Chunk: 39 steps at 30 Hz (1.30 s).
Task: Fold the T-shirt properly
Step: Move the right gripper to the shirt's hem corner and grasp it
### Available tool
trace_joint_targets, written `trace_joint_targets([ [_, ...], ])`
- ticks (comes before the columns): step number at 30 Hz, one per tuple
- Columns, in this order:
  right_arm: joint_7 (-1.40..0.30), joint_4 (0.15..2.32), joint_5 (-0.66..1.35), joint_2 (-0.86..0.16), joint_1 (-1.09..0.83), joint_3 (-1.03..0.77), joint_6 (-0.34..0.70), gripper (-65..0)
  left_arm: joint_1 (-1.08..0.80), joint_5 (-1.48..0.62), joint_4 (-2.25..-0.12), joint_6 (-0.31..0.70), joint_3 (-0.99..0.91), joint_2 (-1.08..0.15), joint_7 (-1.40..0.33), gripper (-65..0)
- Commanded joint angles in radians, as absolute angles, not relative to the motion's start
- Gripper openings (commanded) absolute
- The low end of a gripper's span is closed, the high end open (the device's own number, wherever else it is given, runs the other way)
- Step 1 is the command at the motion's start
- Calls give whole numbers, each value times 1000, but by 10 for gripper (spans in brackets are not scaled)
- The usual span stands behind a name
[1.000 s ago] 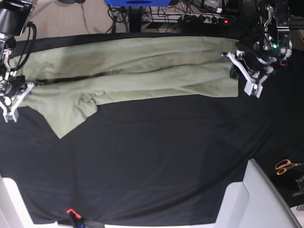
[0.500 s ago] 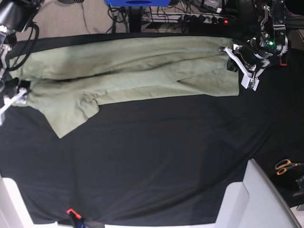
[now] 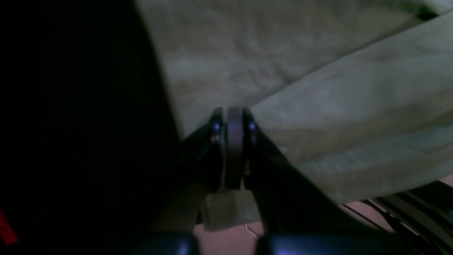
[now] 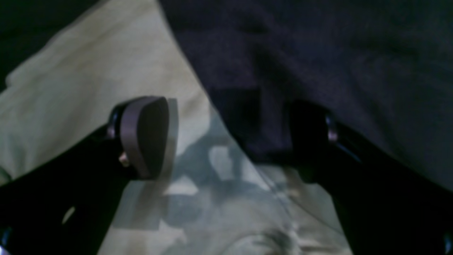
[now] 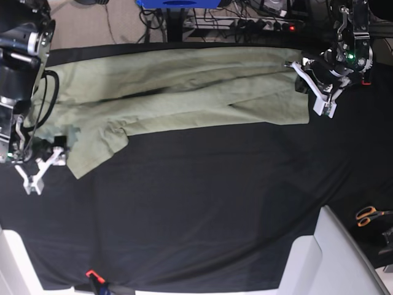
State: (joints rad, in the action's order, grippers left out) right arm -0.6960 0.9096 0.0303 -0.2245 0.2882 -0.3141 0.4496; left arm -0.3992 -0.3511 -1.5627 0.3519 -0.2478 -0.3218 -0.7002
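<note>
Pale sage-green T-shirt [image 5: 184,92]: folded lengthwise into long wrinkled band, lying flat across far part of black cloth [image 5: 202,209].

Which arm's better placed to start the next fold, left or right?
Probably left. The left gripper is shut at the edge of the T-shirt, though whether it pinches fabric isn't clear. The right gripper hangs open beside the opposite end, holding nothing, and must regrasp first.

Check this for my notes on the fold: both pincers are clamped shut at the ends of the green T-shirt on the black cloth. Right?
Not quite. Only the left pincer is shut, at the edge of the T-shirt. The right pincer stands open, as the right wrist view shows, its pads spread above the shirt's edge and the black cloth. The rest holds.
</note>
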Motion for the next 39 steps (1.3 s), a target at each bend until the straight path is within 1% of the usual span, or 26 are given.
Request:
trace_joint_targets([
  [1, -676, 898, 39, -239, 323, -314, 453, -143, -400, -360, -1577, 355, -254, -334, -687, -650],
  [6, -671, 869, 39, -228, 328, -314, 455, -143, -400, -360, -1577, 355, -254, -331, -687, -650],
  [10, -671, 869, 39, -208, 334, -314, 495, -146, -401, -360, -1577, 355, -254, -314, -687, -650],
  [17, -671, 869, 39, -200, 337, -314, 499, -156, -401, -360, -1577, 355, -254, -312, -687, -650],
  [18, -671, 869, 39, -197, 337, -314, 499, -183, -401, -360, -1577, 355, -254, -312, -687, -650],
  [20, -671, 869, 39, -193, 344, -314, 499, -296, -401, -360, -1577, 355, -254, -312, -687, -650],
  [21, -671, 869, 39, -193, 351, -314, 499, -369, -401, -360, -1577, 355, -254, -312, -687, -650],
  [22, -671, 869, 39, -193, 354, -314, 499, -459, -401, -360, -1577, 355, -254, -312, -687, -650],
  [24, -673, 869, 39, -193, 366, -314, 499, -617, -401, -360, -1577, 355, -254, -312, -687, -650],
  [25, -676, 869, 39, -193, 374, -314, 498, -650, -401, -360, -1577, 355, -254, -312, -687, -650],
  [26, -677, 869, 39, -193, 380, -314, 498, -645, -401, -360, -1577, 355, -254, -312, -687, -650],
  [27, -677, 869, 38, -194, 384, -314, 498, -624, -401, -360, -1577, 355, -255, -312, -687, -650],
  [28, -679, 869, 38, -194, 395, -314, 498, -626, -401, -360, -1577, 355, -257, -312, -687, -650],
  [30, -688, 869, 38, -194, 415, -314, 498, -650, -401, -360, -1577, 355, -260, -312, -687, -650],
  [36, -728, 911, 38, -188, 456, -311, 501, -650, -395, -360, -1586, 354, -265, -312, -687, -650],
  [39, -728, 951, 38, -186, 456, -248, 501, -650, -394, -361, -1600, 352, -265, -312, -687, -650],
])
